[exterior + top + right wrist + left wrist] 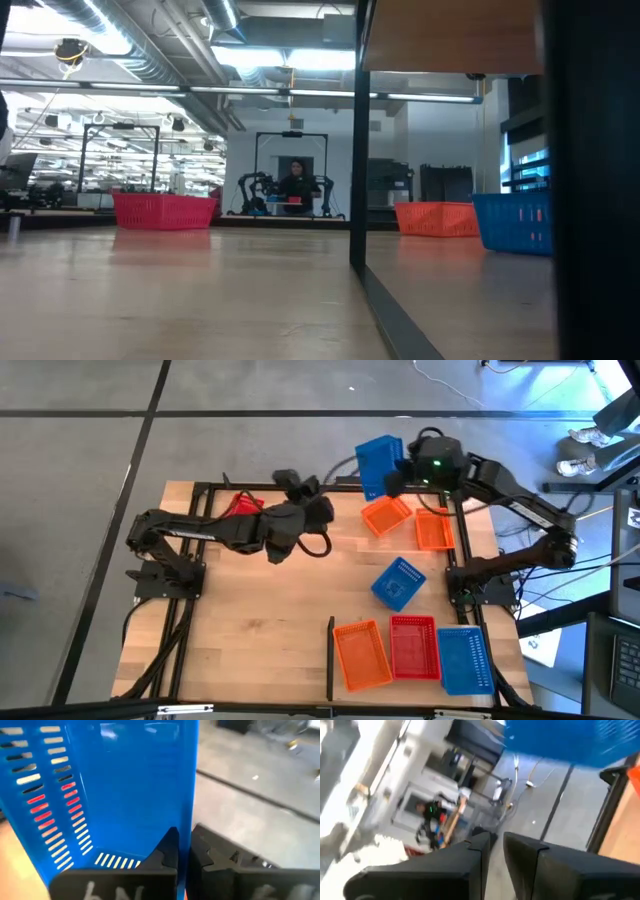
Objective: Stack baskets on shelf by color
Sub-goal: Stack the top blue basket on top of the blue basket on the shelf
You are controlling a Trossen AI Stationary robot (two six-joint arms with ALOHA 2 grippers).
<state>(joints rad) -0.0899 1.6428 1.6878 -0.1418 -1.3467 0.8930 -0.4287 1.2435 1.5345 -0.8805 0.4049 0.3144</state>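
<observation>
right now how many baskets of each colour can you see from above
blue baskets: 3
orange baskets: 3
red baskets: 2
total: 8

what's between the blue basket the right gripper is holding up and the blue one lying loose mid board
In the high view, two orange baskets lie between the held blue basket, pinched in the right gripper, and the loose blue basket.
</observation>
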